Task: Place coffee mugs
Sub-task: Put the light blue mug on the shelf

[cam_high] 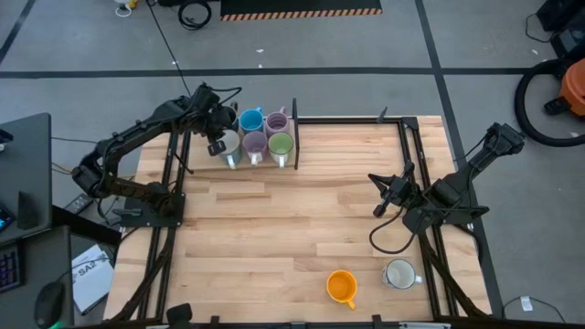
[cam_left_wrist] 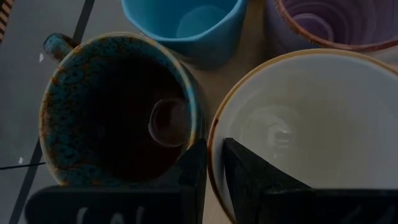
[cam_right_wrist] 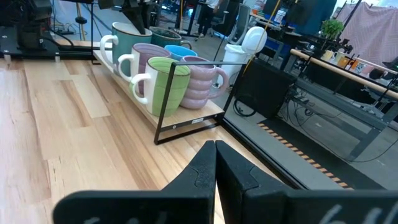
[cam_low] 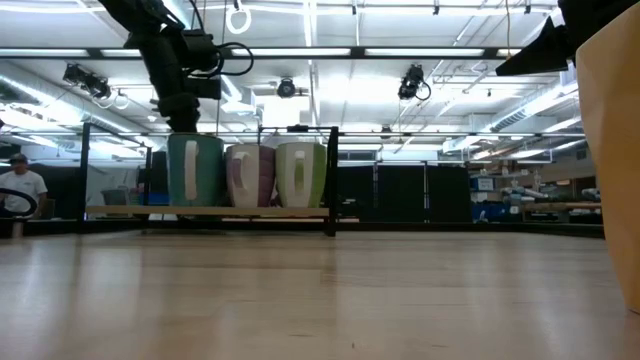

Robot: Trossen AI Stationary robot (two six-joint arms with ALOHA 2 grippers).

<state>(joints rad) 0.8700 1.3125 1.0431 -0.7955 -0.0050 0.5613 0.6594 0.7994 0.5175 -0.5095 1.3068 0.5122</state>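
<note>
Several coffee mugs stand on a low wooden shelf [cam_right_wrist: 186, 116] at the table's far left: blue [cam_high: 250, 120], two lilac [cam_high: 277, 120] [cam_high: 254, 144], green [cam_high: 281, 144], a dark speckled one [cam_left_wrist: 118, 112] and a pale grey-green mug with a white inside [cam_left_wrist: 305, 118]. My left gripper [cam_left_wrist: 211, 149] is shut on that pale mug's rim from above. An orange mug [cam_high: 341, 286] and a white mug [cam_high: 399, 273] stand at the near right. My right gripper [cam_right_wrist: 216, 163] hangs shut over the table's right part, holding nothing. My left gripper pinches the pale mug's rim [cam_left_wrist: 215, 134] on the side next to the dark speckled mug, with one finger [cam_left_wrist: 249, 171] inside the mug and the other finger [cam_left_wrist: 194, 168] outside. The fingers slant steeply down from above. The mug stands upright with its bottom [cam_low: 195, 204] on the shelf.
A black frame post [cam_high: 294, 137] closes the shelf's right end. Black rails [cam_high: 402, 146] run along the table's sides. Bare wood lies in the table's middle [cam_high: 283, 219]. A person [cam_low: 18, 185] sits in the room beyond the table.
</note>
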